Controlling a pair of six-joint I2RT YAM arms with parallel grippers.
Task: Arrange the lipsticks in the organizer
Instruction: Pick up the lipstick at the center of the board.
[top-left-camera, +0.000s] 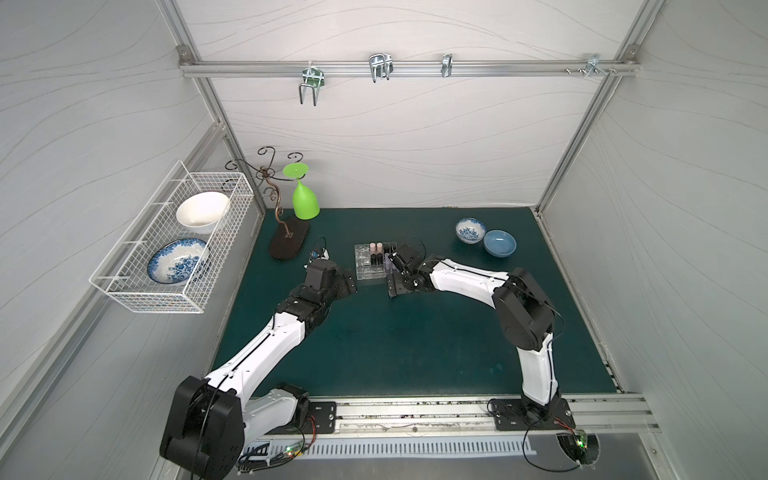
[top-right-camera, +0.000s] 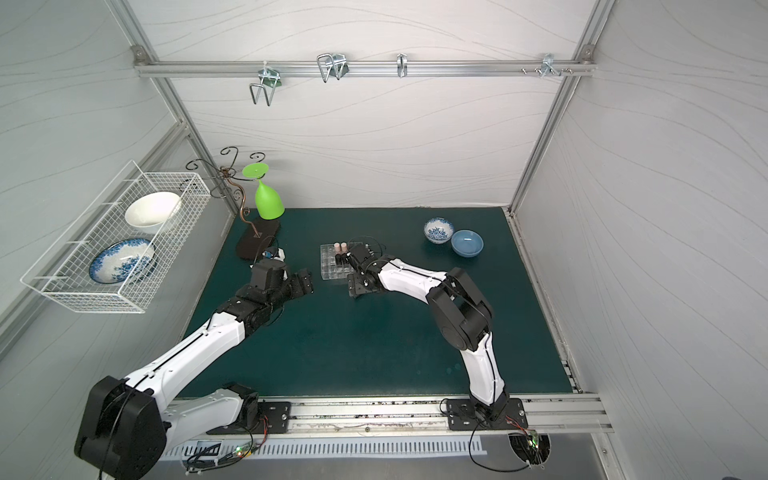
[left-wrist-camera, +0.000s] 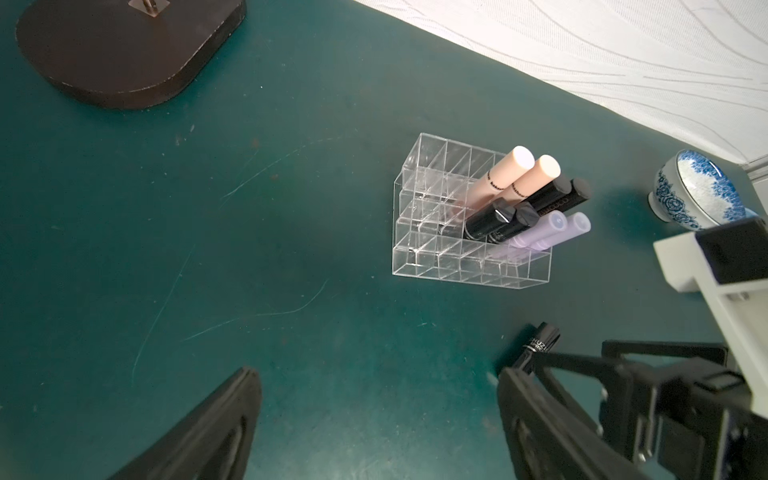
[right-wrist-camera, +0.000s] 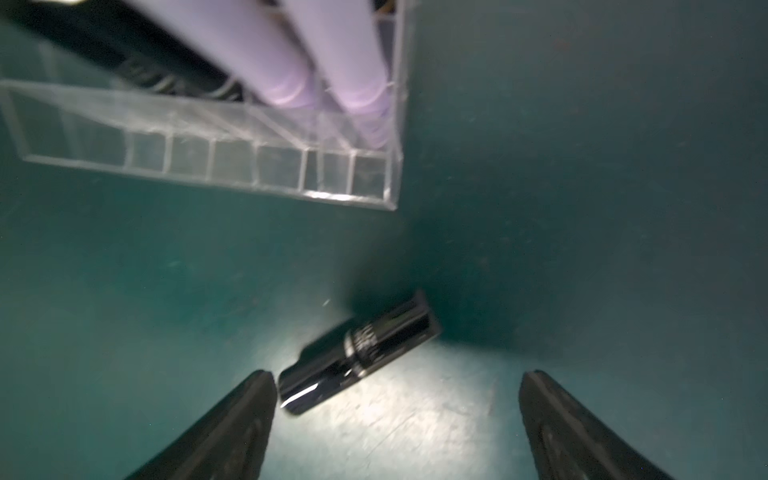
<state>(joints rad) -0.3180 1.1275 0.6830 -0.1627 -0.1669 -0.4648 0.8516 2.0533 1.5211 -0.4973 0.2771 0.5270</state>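
Rail (top-left-camera: 415, 411) along the near table edge carries both arm bases. Farther in, the left gripper (left-wrist-camera: 374, 419) hangs over bare green mat (left-wrist-camera: 208, 249), its fingers spread wide and holding nothing. The right gripper (right-wrist-camera: 399, 415) is also spread wide, low over the mat and empty. One black lipstick (right-wrist-camera: 359, 353) lies flat between its fingers, one end just beside a finger (the blur hides whether they touch). This tube sits apart from the organizer (left-wrist-camera: 415, 257), near the corner that faces the right gripper.

The clear organizer rests on the mat just beyond both grippers, between them in both top views. Eight lipsticks stand in its cells:
- two lilac lipsticks (left-wrist-camera: 536, 232) nearest the right gripper
- four black ones (left-wrist-camera: 486, 220) behind those
- two pale pink ones (left-wrist-camera: 503, 178) farthest back

Beyond, toward the right rear, a blue-patterned bowl (top-left-camera: 470, 230) and a plain blue bowl (top-left-camera: 499, 243) sit side by side. At the left rear, a green glass (top-left-camera: 305, 201) hangs upside down from a scrolled stand (top-left-camera: 289, 243). On the left wall, a white wire basket (top-left-camera: 124, 286) holds a white bowl (top-left-camera: 202, 212) and a blue-patterned plate (top-left-camera: 176, 261).
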